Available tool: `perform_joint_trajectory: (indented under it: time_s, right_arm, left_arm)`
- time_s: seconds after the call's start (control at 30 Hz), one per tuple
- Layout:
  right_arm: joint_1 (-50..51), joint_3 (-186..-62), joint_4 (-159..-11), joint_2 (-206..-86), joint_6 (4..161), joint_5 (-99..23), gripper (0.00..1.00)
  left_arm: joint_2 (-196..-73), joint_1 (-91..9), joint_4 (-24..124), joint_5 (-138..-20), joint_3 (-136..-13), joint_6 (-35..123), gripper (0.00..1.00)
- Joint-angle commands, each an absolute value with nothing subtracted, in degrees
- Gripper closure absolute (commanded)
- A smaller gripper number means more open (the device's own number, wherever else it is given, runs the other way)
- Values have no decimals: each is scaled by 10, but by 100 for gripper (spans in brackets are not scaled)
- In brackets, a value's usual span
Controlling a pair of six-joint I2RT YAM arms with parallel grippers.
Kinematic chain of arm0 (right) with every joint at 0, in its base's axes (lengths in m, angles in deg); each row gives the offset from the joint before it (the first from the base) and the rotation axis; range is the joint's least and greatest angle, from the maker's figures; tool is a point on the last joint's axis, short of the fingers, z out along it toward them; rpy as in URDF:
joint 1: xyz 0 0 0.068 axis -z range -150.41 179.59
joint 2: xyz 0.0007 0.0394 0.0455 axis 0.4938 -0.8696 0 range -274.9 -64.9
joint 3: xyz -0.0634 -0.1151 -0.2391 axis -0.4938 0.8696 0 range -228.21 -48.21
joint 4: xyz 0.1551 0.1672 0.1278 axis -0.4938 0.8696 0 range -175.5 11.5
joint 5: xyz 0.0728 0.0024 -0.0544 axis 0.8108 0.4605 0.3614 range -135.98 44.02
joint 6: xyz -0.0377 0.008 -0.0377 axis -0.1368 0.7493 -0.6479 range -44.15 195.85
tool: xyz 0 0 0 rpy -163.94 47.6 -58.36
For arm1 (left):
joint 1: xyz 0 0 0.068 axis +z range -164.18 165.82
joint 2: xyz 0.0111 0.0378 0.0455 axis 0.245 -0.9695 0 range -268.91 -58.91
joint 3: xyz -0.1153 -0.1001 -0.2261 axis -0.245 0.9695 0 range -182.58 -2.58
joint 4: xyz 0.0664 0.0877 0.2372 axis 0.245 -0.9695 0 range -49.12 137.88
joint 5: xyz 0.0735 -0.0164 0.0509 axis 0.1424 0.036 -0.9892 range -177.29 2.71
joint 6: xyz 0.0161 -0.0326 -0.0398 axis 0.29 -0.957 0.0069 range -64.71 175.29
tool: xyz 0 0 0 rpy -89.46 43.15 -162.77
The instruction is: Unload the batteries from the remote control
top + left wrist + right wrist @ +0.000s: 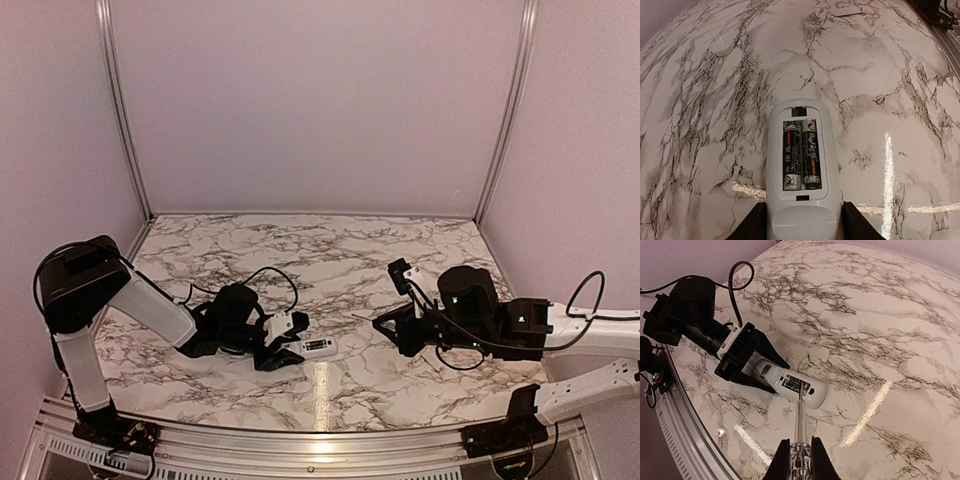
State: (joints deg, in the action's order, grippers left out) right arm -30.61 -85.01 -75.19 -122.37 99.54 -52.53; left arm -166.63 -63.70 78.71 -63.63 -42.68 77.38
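The white remote control [318,347] lies on the marble table with its open back face up. Two dark batteries [801,154] sit side by side in its recess; they also show in the right wrist view [795,385]. My left gripper [801,222] is shut on the remote's near end, one finger on each side. My right gripper [800,456] is shut on the clear handle of a thin grey stick tool [800,415]. The tool's tip points at the battery recess; I cannot tell whether it touches. In the top view the right gripper [393,326] is to the right of the remote.
The table's metal front rail [300,445] runs well clear of the remote's near side. The left arm's black cable [735,285] loops above its wrist. Purple walls close in the back and sides of the marble table [330,250].
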Motion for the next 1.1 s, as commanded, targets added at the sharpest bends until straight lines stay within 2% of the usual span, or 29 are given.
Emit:
perform_joint_trajectory:
  time_s: [0.0, 0.57, 1.07]
  right_arm:
    - [-303, -855, -753, -1225, 987, -531, 100]
    - [-303, -902, -707, -1255, 987, -501, 100]
    - [-303, -938, -711, -1291, 973, -444, 100]
  left_arm:
    - [-1623, -645, 845, -670, -404, 772, 100]
    - [-1567, -681, 866, -742, -364, 811, 100]
    - [-1510, -682, 859, -741, -330, 850, 100]
